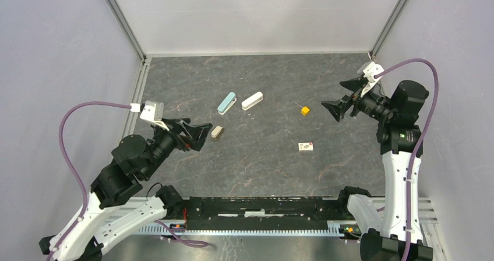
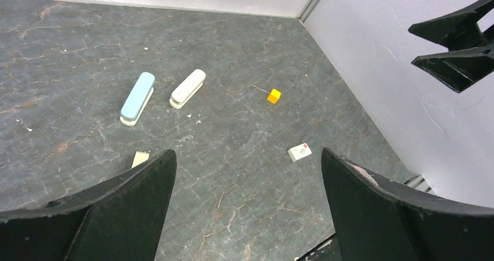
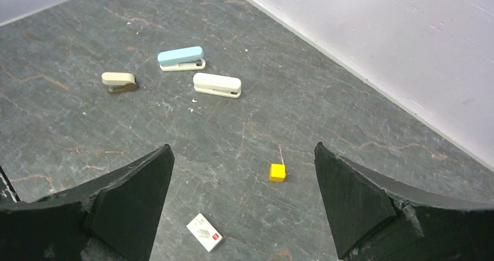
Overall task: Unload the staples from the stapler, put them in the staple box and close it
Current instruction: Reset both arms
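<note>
"While both arms hang over the table, what are the grippers doing?"
"Left gripper (image 1: 204, 137) and right gripper (image 1: 332, 94) both gape, holding nothing."
"And the staples (image 1: 297, 105)?"
"Thin strip at the yellow cube's (image 1: 304, 110) ten o'clock, seen from above."

Teal stapler (image 3: 180, 57) lies beside white stapler (image 3: 217, 84), yellow cube (image 3: 278, 172) apart.

Station notes. The tabletop (image 1: 262, 173) is dark grey and stone-patterned, with pale and rust-coloured veins and a few white flecks. Pale lavender-white panels close it in: left wall (image 1: 58, 45), far wall (image 1: 256, 13), right wall (image 1: 454, 22). I see a silvery far-left post (image 1: 120, 17) and far-right post (image 1: 395, 16) standing where the panels meet. A metal rail (image 1: 138, 92) runs along the table's left edge. Light is even and soft, and shadows are faint.
</note>
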`<state>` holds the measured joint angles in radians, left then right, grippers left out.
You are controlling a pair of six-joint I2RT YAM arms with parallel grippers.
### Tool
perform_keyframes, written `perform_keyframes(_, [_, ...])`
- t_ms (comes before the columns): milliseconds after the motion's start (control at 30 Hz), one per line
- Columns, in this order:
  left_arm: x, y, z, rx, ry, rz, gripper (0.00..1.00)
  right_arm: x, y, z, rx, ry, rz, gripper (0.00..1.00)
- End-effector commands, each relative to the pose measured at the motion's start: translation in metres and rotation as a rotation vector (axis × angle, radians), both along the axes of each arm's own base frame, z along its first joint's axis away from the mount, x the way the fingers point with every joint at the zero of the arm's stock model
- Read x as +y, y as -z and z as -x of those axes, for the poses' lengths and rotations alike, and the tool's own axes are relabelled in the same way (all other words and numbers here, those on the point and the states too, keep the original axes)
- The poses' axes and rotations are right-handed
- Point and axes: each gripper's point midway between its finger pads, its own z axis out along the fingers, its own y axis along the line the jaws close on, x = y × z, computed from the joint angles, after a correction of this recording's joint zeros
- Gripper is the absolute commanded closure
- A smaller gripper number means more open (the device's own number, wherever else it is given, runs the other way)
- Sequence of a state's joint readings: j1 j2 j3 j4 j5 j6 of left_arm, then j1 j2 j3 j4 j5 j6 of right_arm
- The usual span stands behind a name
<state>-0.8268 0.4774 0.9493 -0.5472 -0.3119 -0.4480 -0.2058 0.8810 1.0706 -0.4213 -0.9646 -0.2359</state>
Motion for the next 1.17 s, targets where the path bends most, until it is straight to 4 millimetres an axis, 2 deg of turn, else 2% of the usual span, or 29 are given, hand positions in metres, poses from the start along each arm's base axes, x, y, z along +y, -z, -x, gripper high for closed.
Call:
perform_keyframes(0, [0.007,-0.011,0.005,-0.044,0.01,-0.018,0.0,-0.003,-0.025,0.006,-0.073,0.059,-0.031,0.02])
perform_keyframes(233, [0.012,-0.014,0.011,-0.059,0.011,0.012,0.0,-0.014,-0.012,0.006,-0.053,0.162,-0.042,0.02])
perform_keyframes(533, [0.005,-0.007,0.012,-0.052,0.035,0.039,0.0,-0.016,-0.013,0.007,-0.066,0.176,-0.025,0.02])
perform_keyframes(900, [0.008,-0.004,0.011,-0.058,0.02,0.043,0.0,-0.015,-0.011,0.012,-0.072,0.169,-0.02,0.02])
perform_keyframes(1133, [0.01,0.004,0.006,-0.057,-0.005,0.018,0.0,-0.015,0.0,0.009,-0.063,0.168,-0.021,0.02])
